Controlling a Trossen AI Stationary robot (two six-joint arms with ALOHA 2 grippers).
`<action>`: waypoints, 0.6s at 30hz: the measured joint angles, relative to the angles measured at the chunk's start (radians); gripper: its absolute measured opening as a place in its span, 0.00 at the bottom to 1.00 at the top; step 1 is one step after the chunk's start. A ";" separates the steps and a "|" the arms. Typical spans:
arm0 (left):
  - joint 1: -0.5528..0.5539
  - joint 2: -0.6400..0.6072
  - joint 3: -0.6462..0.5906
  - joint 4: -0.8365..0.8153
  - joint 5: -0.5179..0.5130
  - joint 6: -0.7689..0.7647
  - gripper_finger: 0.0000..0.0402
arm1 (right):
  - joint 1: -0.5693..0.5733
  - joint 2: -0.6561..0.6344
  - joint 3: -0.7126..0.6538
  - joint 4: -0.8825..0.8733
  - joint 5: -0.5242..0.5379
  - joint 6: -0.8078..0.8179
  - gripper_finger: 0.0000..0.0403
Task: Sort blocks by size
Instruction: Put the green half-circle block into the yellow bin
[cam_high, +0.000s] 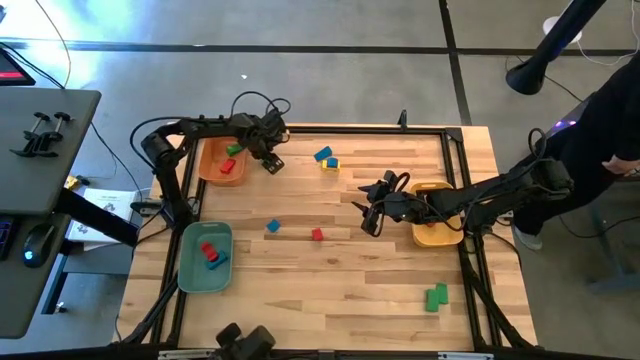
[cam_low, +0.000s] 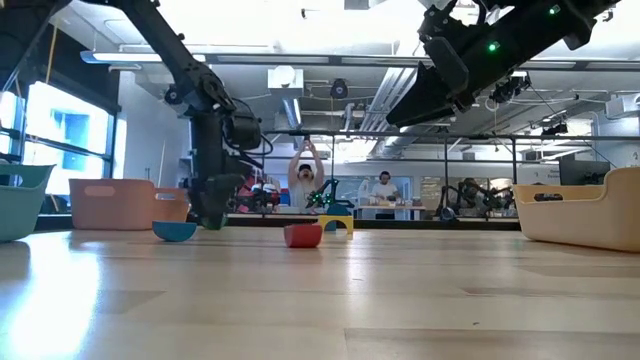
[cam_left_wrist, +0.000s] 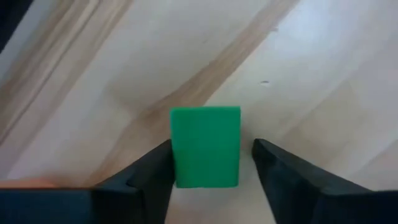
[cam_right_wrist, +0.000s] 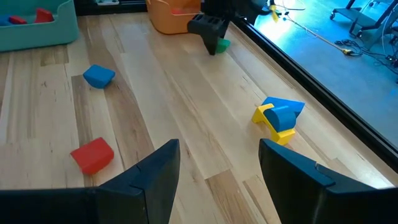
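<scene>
The left end effector (cam_left_wrist: 211, 163) stands released around a green block (cam_left_wrist: 205, 146) on the bench (cam_high: 330, 280), beside the orange tray (cam_high: 208, 152) holding red and green blocks. The right end effector (cam_right_wrist: 217, 171), spread, hovers mid-bench near a red block (cam_right_wrist: 92, 154).

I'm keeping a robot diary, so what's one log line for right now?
left gripper: open around green block, beside orange tray | right gripper: open, empty, above table | loose: red block, blue block
</scene>
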 joint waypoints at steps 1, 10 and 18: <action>-0.003 0.000 0.000 0.000 0.005 0.000 0.47 | 0.000 0.000 0.000 0.000 0.000 -0.002 0.53; -0.066 -0.016 -0.003 0.016 0.009 0.026 0.24 | 0.000 0.000 0.000 -0.001 0.000 -0.018 0.53; -0.201 -0.058 -0.003 0.118 0.166 0.109 0.24 | 0.000 0.024 0.000 -0.003 0.000 -0.114 0.53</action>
